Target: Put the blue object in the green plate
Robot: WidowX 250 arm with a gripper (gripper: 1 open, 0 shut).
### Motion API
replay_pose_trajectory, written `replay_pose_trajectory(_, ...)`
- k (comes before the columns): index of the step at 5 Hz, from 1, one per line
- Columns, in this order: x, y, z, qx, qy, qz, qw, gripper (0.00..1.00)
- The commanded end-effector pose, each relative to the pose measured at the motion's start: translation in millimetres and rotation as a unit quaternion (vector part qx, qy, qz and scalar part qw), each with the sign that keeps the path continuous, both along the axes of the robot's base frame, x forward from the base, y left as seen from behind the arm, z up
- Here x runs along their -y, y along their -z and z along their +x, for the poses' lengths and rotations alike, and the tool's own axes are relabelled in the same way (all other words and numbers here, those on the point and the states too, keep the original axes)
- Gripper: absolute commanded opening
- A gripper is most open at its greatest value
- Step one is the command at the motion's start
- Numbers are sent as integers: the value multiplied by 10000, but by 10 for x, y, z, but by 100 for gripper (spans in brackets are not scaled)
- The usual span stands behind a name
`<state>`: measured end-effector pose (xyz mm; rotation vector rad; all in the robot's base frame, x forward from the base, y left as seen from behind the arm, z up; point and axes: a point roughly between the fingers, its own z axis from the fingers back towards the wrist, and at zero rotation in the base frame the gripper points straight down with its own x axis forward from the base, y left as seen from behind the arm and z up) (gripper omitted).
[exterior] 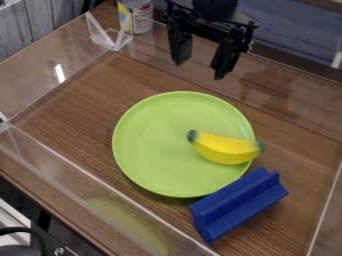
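Observation:
The blue object [238, 205], a dark blue ridged block, lies on the wooden table just off the front right rim of the green plate [154, 145]. A yellow banana [225, 148] rests on the right side of the plate. My gripper [201, 58] hangs at the back of the table, above and behind the plate, well away from the blue object. Its two black fingers [177, 48] point down with a wide gap between them and nothing in it.
Clear plastic walls [40, 70] fence in the wooden table [80, 110]. A clear plastic stand [107, 32] and a can with a yellow label [134, 15] sit at the back left.

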<state>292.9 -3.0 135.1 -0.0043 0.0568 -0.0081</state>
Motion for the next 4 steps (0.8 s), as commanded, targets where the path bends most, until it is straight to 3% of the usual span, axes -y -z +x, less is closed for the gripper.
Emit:
replay_pose_trajectory(1, 110, 31, -135, -61, 108, -45, 9999, 100)
replay_pose_trajectory(2, 358, 87, -402, -44, 434, -122, 9990, 100)
replay_pose_trajectory(4, 941, 232, -674, 84, 922, -214, 9955, 100)
